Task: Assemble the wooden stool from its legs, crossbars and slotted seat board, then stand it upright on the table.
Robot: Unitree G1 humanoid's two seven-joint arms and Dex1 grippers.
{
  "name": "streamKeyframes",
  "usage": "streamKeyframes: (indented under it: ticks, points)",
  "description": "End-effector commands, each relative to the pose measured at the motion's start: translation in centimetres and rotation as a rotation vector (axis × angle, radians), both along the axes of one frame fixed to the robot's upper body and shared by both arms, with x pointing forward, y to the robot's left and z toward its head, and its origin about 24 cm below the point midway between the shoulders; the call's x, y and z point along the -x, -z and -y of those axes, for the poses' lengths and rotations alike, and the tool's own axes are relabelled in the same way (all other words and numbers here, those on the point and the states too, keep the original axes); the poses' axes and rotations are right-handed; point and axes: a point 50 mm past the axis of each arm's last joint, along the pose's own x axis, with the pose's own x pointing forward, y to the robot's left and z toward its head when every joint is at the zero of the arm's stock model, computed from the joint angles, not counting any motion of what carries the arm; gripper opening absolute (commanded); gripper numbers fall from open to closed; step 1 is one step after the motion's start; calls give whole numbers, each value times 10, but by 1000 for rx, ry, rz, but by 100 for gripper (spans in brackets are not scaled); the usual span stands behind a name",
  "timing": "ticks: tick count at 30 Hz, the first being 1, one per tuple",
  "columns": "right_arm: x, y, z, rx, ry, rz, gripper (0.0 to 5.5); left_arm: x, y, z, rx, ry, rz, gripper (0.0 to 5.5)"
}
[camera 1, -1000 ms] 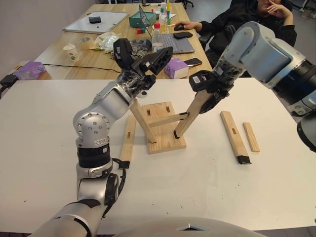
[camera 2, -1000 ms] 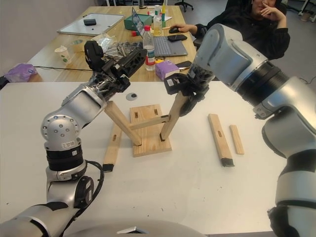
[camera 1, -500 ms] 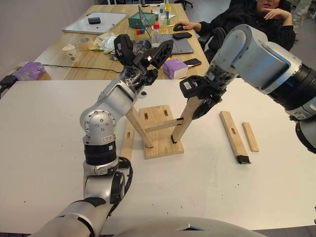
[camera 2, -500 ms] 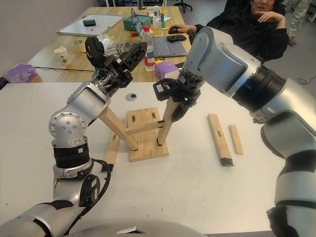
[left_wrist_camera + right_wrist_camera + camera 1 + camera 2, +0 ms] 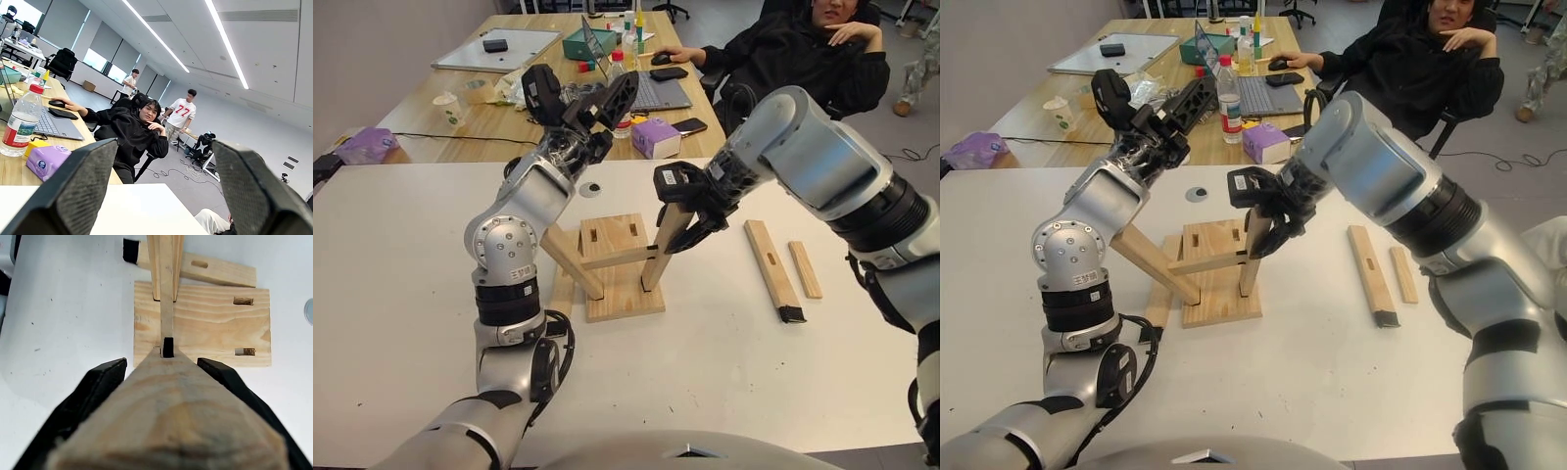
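1. Stool (image 5: 612,279): half-built, at the centre of the head view on the white table (image 5: 401,294). The seat board (image 5: 628,299) lies flat. Two legs stand on it, joined by one crossbar (image 5: 625,256).
2. Right gripper (image 5: 683,201): loosening on the top of the right leg (image 5: 656,264). The wrist view shows a finger on each side of the wood.
3. Change: over the last second this gripper has travelled toward frame left. The right leg, which leaned steeply to the right, now stands nearer to upright. The crossbar end appears to enter the leg's slot.
4. Change: the seat board and the left leg (image 5: 578,266) have slid slightly to frame left. The spare leg (image 5: 771,262) and spare crossbar (image 5: 805,269) at centre right hold their places, so the parts have moved, not the camera.
5. Left gripper (image 5: 579,93): raised at upper centre-left, fingers wide apart, nothing between them. It has risen a little. The forearm hides the top of the left leg, so contact there cannot be told.
6. A third leg (image 5: 215,271) lies flat just left of the board.
7. Assessment: the first leg pair is being squared up. Whether the right leg's foot is fully seated cannot be confirmed. Two legs and at least one crossbar remain unfitted, and the stool is not yet turned upright, so the task looks under half done.
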Motion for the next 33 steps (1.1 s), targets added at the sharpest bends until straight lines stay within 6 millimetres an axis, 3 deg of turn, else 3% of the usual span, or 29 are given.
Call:
streamKeyframes:
  ticks: [1, 4, 6, 9, 13, 15, 16, 18, 19, 21, 22, 24, 27, 28, 31, 33]
  points:
    - [26, 44, -38, -118, -99, -222, 328, -4, 26, 2, -13, 46, -118, 352]
    - [14, 24, -33, -260, 26, -205, 353, -5, 15, -10, 23, 41, -76, 352]
    - [6, -3, -28, -405, 108, -207, 353, -5, 6, -23, 67, 27, -45, 352]
    - [-3, -51, -6, -664, 214, -231, 353, -3, -19, -53, 205, 1, 35, 352]
    - [-10, -80, 31, -958, 353, -271, 353, -4, -47, -95, 356, -75, 86, 352]
    - [-16, -79, 51, -1086, 500, -206, 353, -6, -44, -117, 339, -192, 18, 352]
    - [-23, -68, 67, -1148, 700, -70, 341, -6, -26, -131, 226, -339, -99, 352]
    - [-17, -8, 105, -1011, 1248, 379, 296, 24, 32, -153, -128, -634, -335, 332]
    - [2, 19, 111, -889, 1389, 569, 267, 42, 55, -153, -295, -690, -395, 305]
    - [44, 60, 105, -701, 1455, 804, 231, 84, 89, -139, -627, -656, -419, 272]
    - [59, 70, 101, -657, 1452, 852, 209, 98, 97, -134, -710, -617, -408, 254]
    - [74, 82, 93, -583, 1412, 900, 171, 113, 94, -122, -772, -557, -294, 220]
    - [79, 88, 75, -559, 1320, 904, 106, 114, 84, -97, -698, -486, -174, 160]
    - [76, 88, 60, -592, 1243, 869, 89, 108, 77, -79, -656, -422, -115, 143]
    - [82, 72, -11, -778, 783, 690, 22, 93, 54, -7, -500, -140, 37, 83]
    - [84, 71, -27, -799, 644, 603, 0, 89, 55, 19, -475, -51, 33, 44]
